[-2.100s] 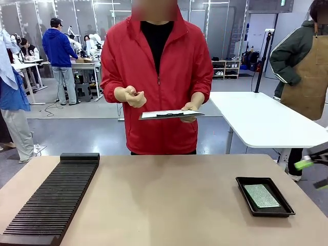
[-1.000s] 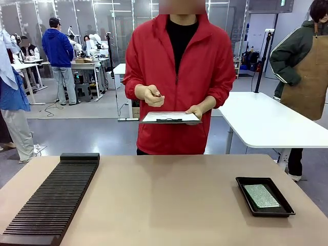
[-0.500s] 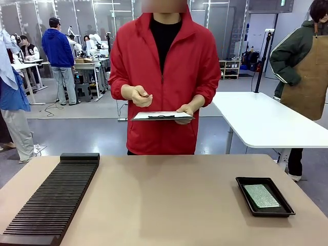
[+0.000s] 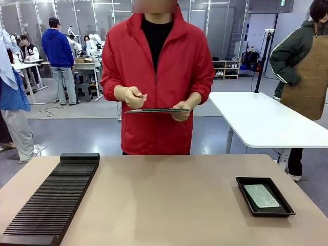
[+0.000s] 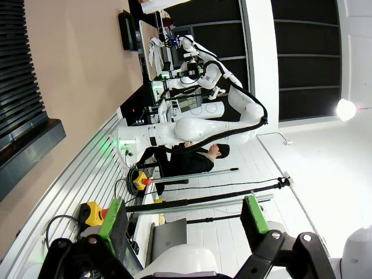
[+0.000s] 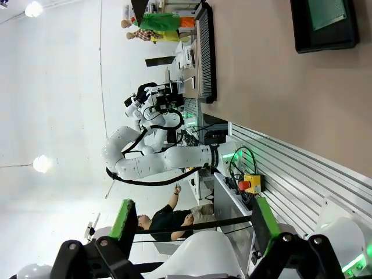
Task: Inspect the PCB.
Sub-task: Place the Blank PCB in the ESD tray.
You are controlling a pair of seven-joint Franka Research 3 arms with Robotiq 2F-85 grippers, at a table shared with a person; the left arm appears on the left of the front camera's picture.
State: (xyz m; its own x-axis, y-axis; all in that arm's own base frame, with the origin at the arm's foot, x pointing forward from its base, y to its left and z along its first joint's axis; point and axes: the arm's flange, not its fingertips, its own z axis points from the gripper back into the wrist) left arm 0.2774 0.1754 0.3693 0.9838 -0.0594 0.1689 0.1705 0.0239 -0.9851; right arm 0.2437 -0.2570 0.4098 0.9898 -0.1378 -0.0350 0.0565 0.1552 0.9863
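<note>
The PCB (image 4: 261, 196), pale green with a fine dotted grid, lies flat in a shallow black tray (image 4: 244, 197) at the table's right. The right wrist view catches the PCB (image 6: 328, 11) in its tray (image 6: 302, 35) at the top right corner. My left gripper (image 5: 183, 221) is open, green pads wide apart, holding nothing and pointing away from the table. My right gripper (image 6: 192, 221) is open and holds nothing too. Across the table a person in a red jacket (image 4: 159, 72) holds a dark clipboard-like panel (image 4: 156, 110) level with one hand, the other hand (image 4: 134, 96) beside it.
A long black slotted rack (image 4: 51, 200) runs along the table's left side, and the rack (image 6: 206, 52) also appears in the right wrist view. The tan tabletop (image 4: 169, 205) lies between rack and tray. A white table (image 4: 261, 120) and other people stand behind.
The person has shifted left and tipped the panel level, so it now shows edge-on. A green pad seen at the right edge 2.1 s ago has left the front view.
</note>
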